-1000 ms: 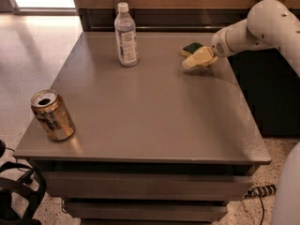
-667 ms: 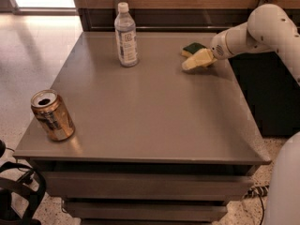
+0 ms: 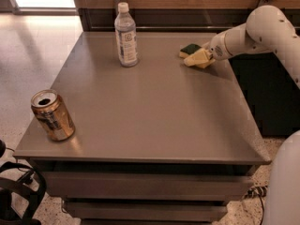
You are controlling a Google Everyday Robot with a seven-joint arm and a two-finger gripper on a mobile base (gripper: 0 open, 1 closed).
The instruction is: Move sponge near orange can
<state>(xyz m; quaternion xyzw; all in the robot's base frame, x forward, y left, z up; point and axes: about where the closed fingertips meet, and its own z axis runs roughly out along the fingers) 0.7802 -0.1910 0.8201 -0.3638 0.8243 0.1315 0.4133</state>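
The sponge (image 3: 189, 48), dark green on top with a pale yellow base, lies on the grey table (image 3: 150, 111) at the far right. My gripper (image 3: 199, 59), with yellowish foam padding, reaches in from the right and sits low at the sponge's front-right side, touching or nearly touching it. The orange can (image 3: 52, 115), golden and shiny with an open silver top, stands upright near the table's front left corner, far from the sponge.
A clear plastic bottle (image 3: 126, 35) with a white cap stands upright at the back middle, left of the sponge. A dark cabinet (image 3: 267, 93) is right of the table. Black gear (image 3: 16, 191) sits on the floor at the lower left.
The arm's elbow has shifted slightly left. The gripper stays beside the sponge in almost the same place. The can and bottle have not moved.
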